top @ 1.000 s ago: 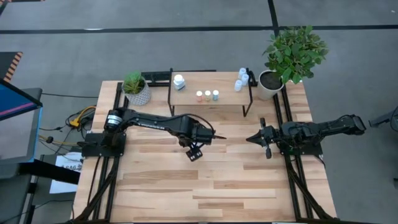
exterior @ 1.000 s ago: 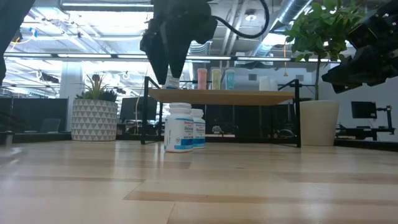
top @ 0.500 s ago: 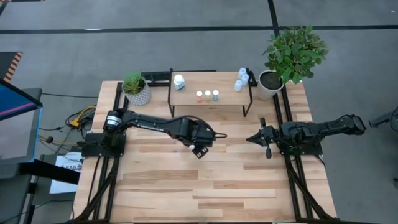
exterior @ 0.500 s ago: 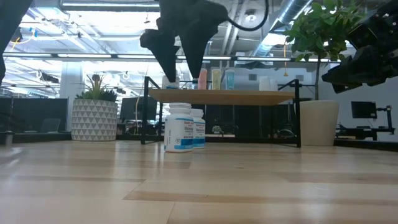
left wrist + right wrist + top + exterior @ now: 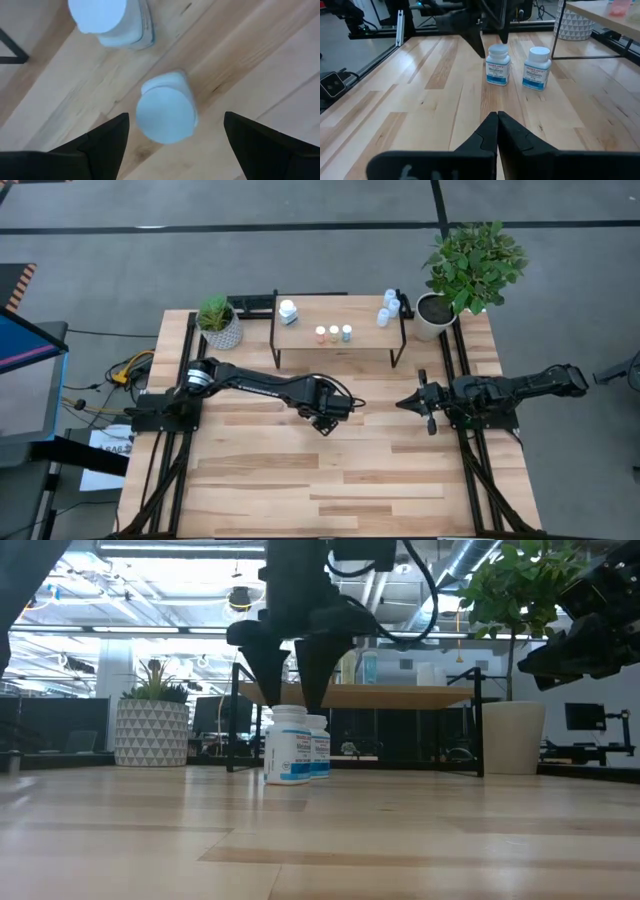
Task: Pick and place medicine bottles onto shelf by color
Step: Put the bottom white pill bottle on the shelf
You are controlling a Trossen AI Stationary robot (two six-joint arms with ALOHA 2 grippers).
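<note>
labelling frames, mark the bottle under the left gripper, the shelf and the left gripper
bottle (image 5: 166, 113): left wrist view, cap top
shelf (image 5: 366, 339): high view, bare wood top
left gripper (image 5: 295, 680): low view, gap between fingertips

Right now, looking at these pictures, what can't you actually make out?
- High view: the two white bottles on the table are hidden under the left gripper.
- Low view: the farther white bottle is half covered by the nearer white bottle.
- Left wrist view: labels unseen; only caps show, and the shelf is out of frame.
- High view: the small bottles on the shelf are too tiny for cap colours.
</note>
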